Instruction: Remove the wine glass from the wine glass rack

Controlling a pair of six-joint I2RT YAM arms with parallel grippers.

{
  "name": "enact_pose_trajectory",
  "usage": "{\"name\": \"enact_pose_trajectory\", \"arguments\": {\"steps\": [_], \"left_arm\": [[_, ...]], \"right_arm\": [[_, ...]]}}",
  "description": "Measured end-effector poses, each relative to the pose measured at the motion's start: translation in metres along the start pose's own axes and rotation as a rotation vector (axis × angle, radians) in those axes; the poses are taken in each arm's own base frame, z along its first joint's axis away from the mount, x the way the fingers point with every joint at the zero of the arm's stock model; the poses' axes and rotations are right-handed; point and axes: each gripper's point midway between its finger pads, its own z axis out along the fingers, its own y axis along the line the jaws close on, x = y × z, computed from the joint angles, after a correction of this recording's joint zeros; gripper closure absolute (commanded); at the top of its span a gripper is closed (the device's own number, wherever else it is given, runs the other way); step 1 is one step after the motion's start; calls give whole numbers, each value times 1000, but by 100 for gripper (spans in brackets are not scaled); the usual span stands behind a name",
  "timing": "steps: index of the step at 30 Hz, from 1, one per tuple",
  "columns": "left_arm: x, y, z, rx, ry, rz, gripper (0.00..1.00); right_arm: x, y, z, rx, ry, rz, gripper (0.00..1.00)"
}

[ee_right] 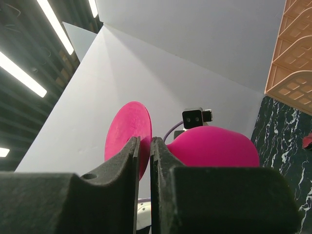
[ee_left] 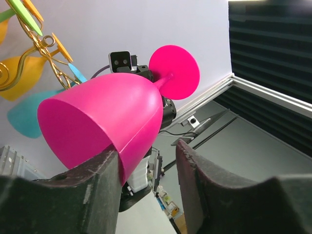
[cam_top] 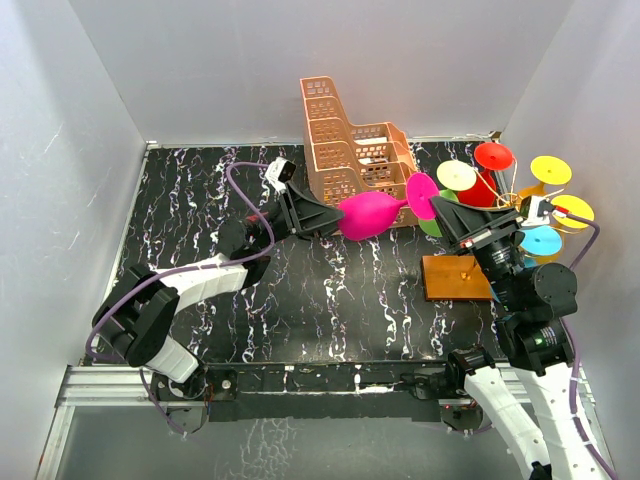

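A: Where's the wine glass [cam_top: 372, 213] sitting rn?

B: It's hanging sideways in the air, off the wine glass rack [cam_top: 455, 277]. The right gripper [ee_right: 145, 144] is pinching it at the edge of the round foot, fingers nearly together, w/ the bowl on one side of them. The rack's board is lying back beside that gripper's wrist.

A: And the left gripper [ee_left: 146, 153]?

B: Its jaws are standing apart. The bowl is leaning on one finger [ee_left: 97, 185]; the other isn't touching it.

A: What's worrying you?

B: The glass is looking like smooth matte pink plastic: rounded, tapering bowl, thin stem, flat disc foot. The pads are looking dark and grainy, so probably some bite, but a curved bowl could be squirting out if the jaws are closing off-centre. If the right one is letting go before both left fingers are seated, I'm guessing it's dropping to the marbled table [cam_top: 200, 200]. Also, the foot is riding near the other glasses [cam_top: 493, 157] on the gold wire hooks, and the peach lattice basket [cam_top: 345, 150] is just beyond the bowl, so a swing could be knocking either.
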Motion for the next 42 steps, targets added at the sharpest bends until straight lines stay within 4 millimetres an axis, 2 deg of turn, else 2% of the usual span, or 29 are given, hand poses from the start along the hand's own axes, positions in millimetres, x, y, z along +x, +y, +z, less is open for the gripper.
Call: {"name": "enact_pose_trajectory", "arguments": {"steps": [6,9,13,18,21,26,29,32,35,42], "left_arm": [[1,4,1,-5,1,-3,76],[1,5,2,-6,3,-5,87],[-1,-8,6,38,0,17,99],[1,-19,9,80,8,36,100],[4,-19,10,81,13,35,100],[6,-18,10,76,22,39,100],[8,-16,10,73,27,51,100],[11,-13,8,52,32,66,100],[17,-11,2,12,43,87,100],[29,-23,-12,-136,64,208,100]], "right_arm": [[0,-1,0,5,1,-2,84],[1,-5,0,18,3,-4,83],[-5,-12,-1,49,-29,-16,81],[-9,-26,-5,110,-60,-53,73],[-10,-33,-11,142,-68,-93,61],[-10,-41,-19,175,-68,-149,31],[-11,-46,-24,197,-69,-187,20],[-14,-48,-28,216,-79,-236,16],[-21,-41,-31,221,-98,-309,10],[-45,-6,-45,182,-192,-532,6]]}}
